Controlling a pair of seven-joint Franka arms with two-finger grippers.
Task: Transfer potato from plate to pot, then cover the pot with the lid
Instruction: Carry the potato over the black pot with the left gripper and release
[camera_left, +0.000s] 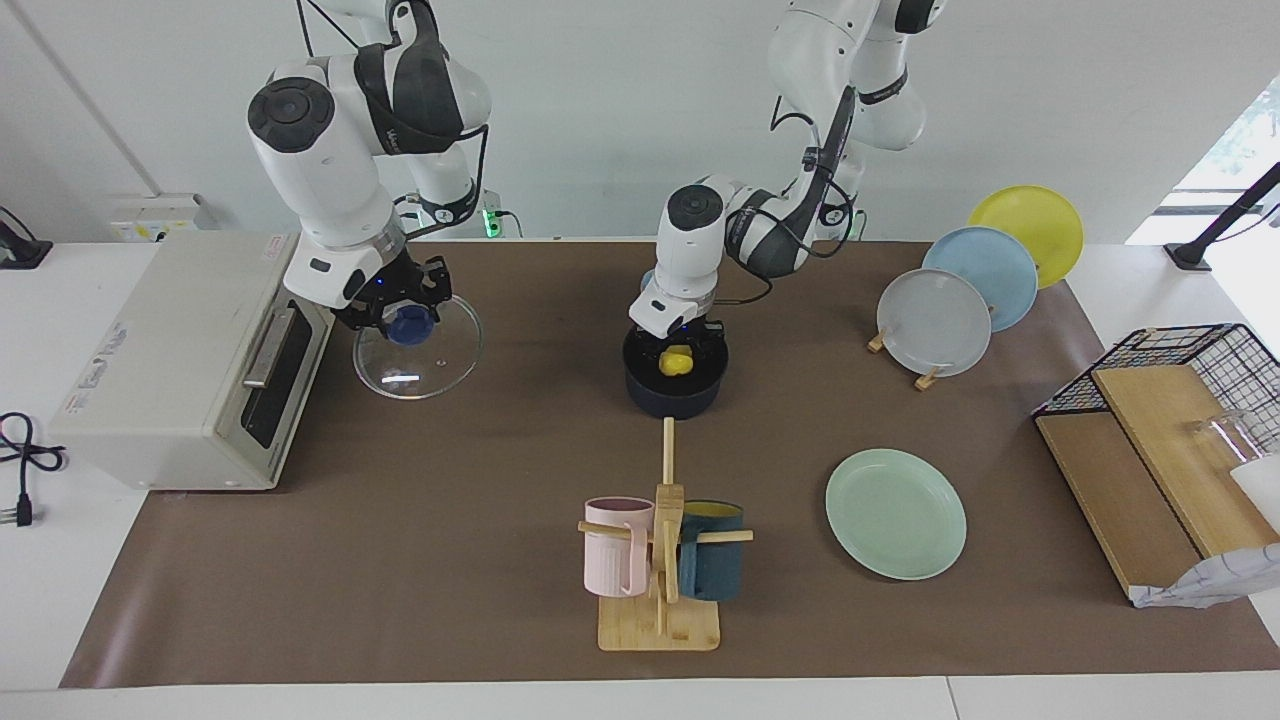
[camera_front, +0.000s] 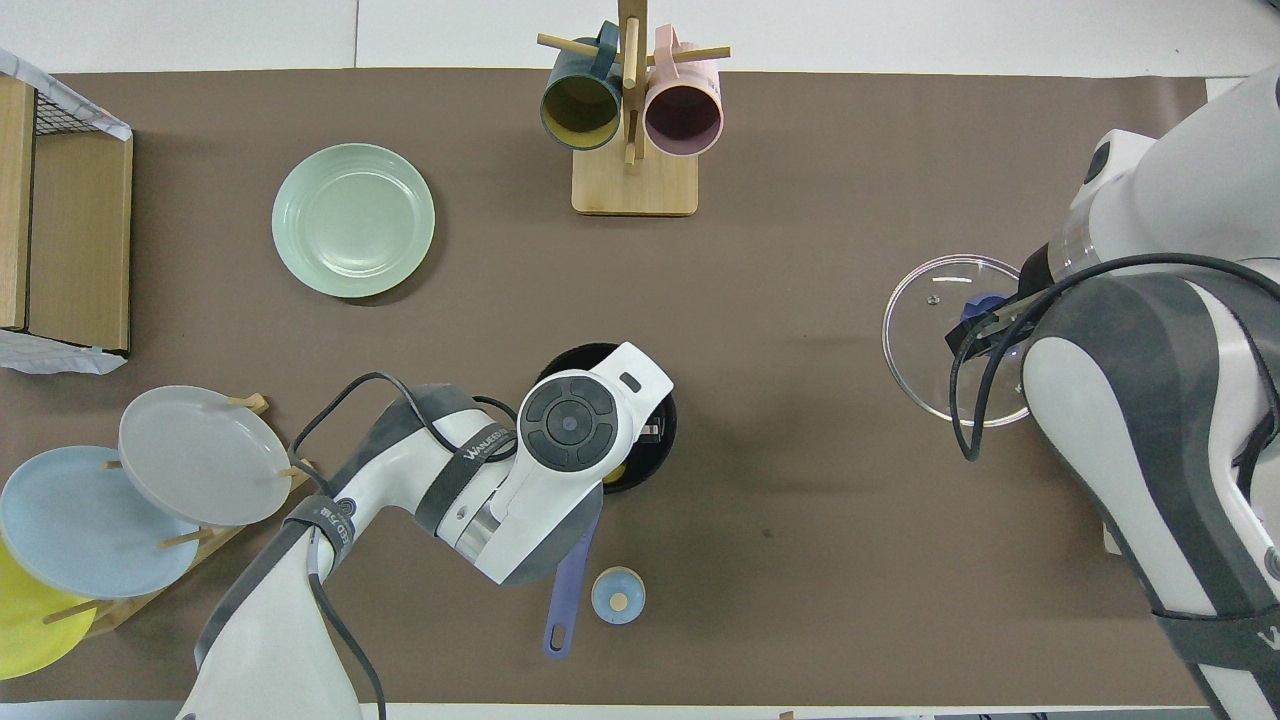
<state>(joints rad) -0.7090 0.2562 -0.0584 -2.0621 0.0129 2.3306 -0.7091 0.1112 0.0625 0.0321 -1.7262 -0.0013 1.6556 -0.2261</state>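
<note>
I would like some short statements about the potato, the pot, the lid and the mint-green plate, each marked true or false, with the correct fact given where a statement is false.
1. The potato is inside the pot. True.
2. The mint-green plate has food on it. False: it holds nothing.
3. The lid covers the pot. False: it lies on the table in front of the toaster oven, apart from the pot.
4. The left gripper is at the pot's mouth, right above the potato. True.
5. The right gripper is over the mug rack. False: it is at the lid's blue knob.
</note>
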